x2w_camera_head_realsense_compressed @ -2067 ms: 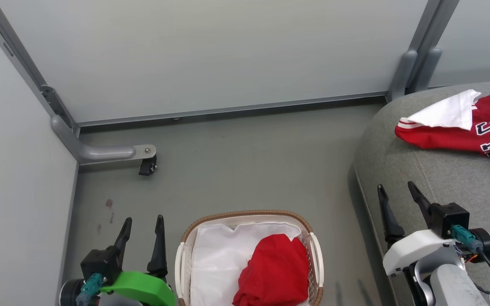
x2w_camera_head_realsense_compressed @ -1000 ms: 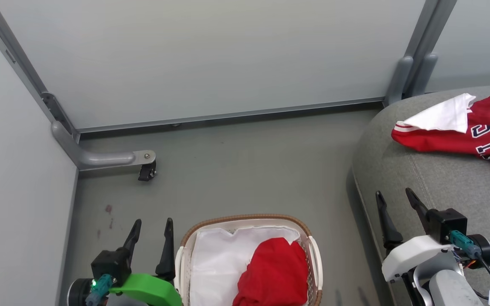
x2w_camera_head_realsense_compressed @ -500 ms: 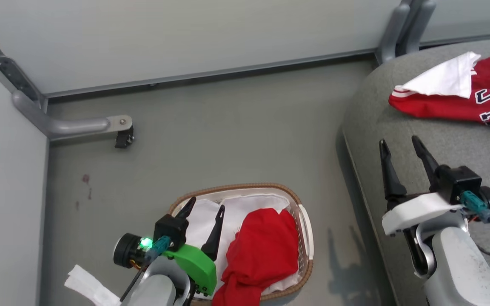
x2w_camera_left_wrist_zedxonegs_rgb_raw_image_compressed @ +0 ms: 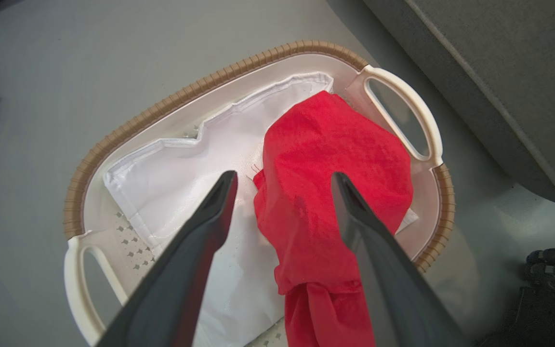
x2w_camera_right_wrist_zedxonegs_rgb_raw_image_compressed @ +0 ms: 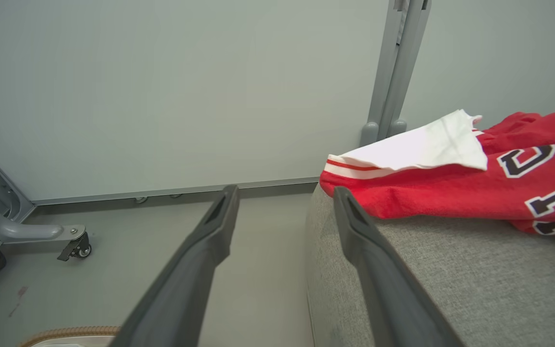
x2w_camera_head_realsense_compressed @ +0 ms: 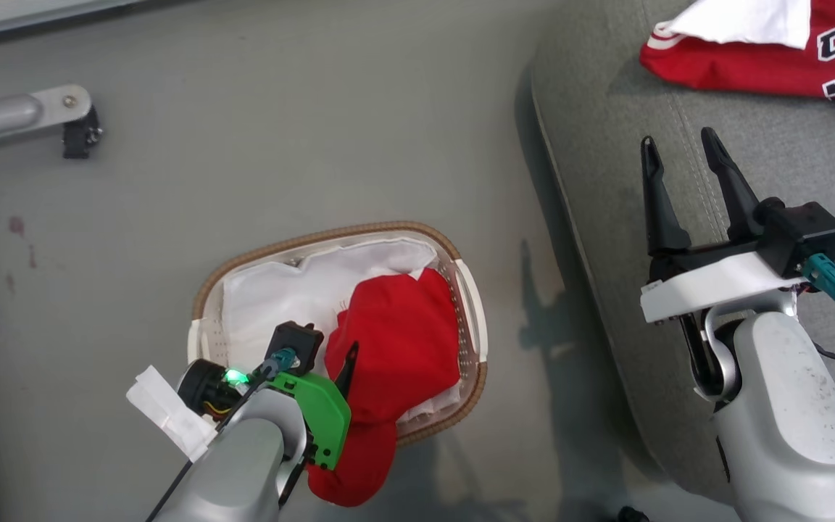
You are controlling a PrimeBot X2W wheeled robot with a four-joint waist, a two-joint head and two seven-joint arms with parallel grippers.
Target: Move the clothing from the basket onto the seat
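Grey floor (x2w_camera_head_realsense_compressed: 258, 130) holds the basket (x2w_camera_head_realsense_compressed: 330, 230); our left gripper (x2w_camera_left_wrist_zedxonegs_rgb_raw_image_compressed: 283, 177) hangs over its red garment (x2w_camera_head_realsense_compressed: 396, 326), jaws apart, as on our right gripper (x2w_camera_head_realsense_compressed: 678, 141). Next we should lower and close.

Bright even light, soft floor (x2w_camera_head_realsense_compressed: 359, 109) shadows, sharp focus, wide-angle wrist distortion.

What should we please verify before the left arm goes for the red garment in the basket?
1. Left gripper open: ok, jaws wide.
2. Aimed at red garment in basket: ok, fingers straddle its edge.
3. White liner clear of fingers: not ok, one finger is over it.
4. Garment wholly inside the rim: not ok, one end hangs over.
5. Seat has room: ok, bare fabric beside the jersey.
6. Right gripper clear: ok, open by the seat's edge.
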